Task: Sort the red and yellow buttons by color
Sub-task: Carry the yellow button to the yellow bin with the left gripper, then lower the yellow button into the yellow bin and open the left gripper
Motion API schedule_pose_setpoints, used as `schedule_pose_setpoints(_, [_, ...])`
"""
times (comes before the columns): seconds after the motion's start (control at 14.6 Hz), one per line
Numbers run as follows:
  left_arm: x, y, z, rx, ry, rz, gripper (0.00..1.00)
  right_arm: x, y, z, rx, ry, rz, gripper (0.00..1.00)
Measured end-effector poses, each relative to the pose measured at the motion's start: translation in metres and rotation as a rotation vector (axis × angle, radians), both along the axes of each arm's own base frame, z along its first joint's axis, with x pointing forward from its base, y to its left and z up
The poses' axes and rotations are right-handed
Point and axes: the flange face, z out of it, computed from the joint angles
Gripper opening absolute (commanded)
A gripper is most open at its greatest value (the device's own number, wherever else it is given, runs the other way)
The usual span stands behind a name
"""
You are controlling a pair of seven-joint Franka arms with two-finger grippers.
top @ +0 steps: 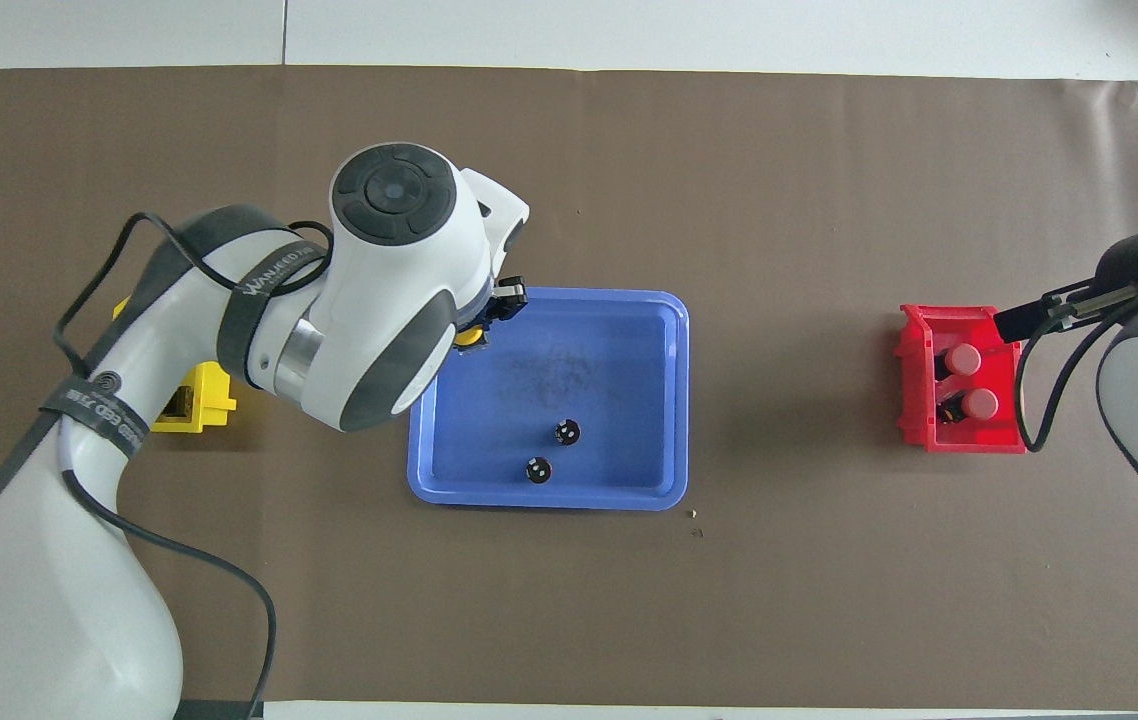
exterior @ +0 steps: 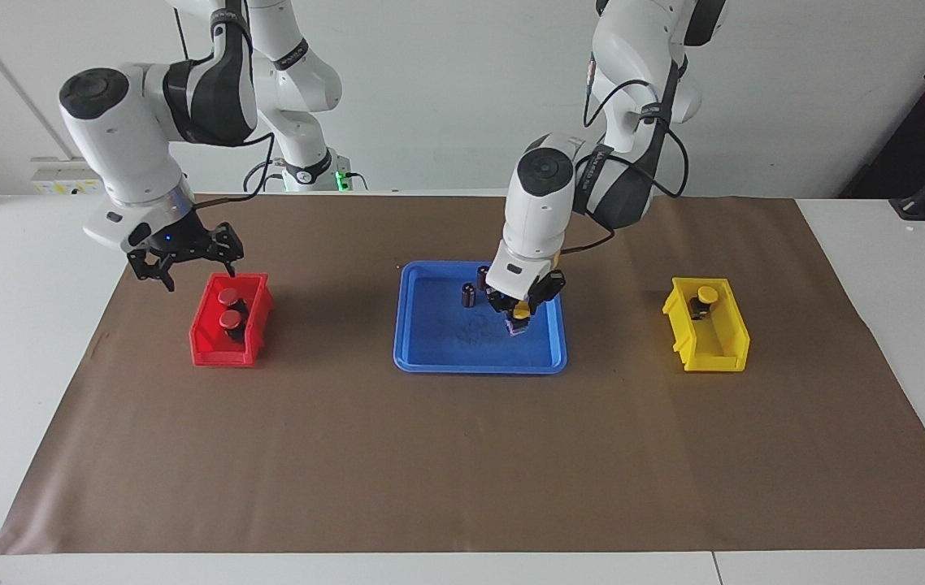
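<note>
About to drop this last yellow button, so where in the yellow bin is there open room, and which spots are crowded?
The yellow bin is bare in the half farther from the robots; its one yellow button sits at the nearer end. The left gripper holds the other yellow button over the blue tray. The red bin is crowded: two red buttons, right gripper beside it.

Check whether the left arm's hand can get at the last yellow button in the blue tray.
Probably yes: the left hand is already over the blue tray, its fingers around the yellow button, with nothing in between.
</note>
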Motion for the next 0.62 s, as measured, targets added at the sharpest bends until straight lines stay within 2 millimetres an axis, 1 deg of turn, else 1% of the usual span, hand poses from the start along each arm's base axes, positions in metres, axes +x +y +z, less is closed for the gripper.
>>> schedule_pose_setpoints(0.07, [0.015,0.036,0.016,0.002,0.007,-0.024,0.01,-0.002,0.002,0.022,0.004,0.005,-0.042,1.00])
schedule_pose_setpoints(0.21, [0.043,0.123,0.041,-0.007,0.010,-0.070,0.01,-0.008,0.001,0.060,0.011,0.007,-0.115,1.00])
schedule_pose_setpoints(0.27, [0.053,0.165,0.049,-0.013,0.008,-0.093,0.01,-0.010,0.001,0.075,0.012,0.001,-0.146,1.00])
schedule_pose_setpoints(0.34, [0.062,0.202,0.053,-0.019,0.007,-0.126,0.01,-0.012,0.000,0.085,0.012,-0.003,-0.169,1.00])
schedule_pose_setpoints(0.48, [0.071,0.261,0.049,-0.027,0.017,-0.191,0.01,-0.012,-0.004,0.096,0.016,-0.004,-0.198,1.00])
schedule_pose_setpoints(0.55, [0.073,0.284,0.043,-0.030,0.020,-0.217,0.01,-0.011,-0.006,0.097,0.020,0.001,-0.203,1.00])
schedule_pose_setpoints(0.62, [0.073,0.301,0.035,-0.033,0.016,-0.236,0.01,-0.010,-0.006,0.096,0.023,0.010,-0.203,1.00])
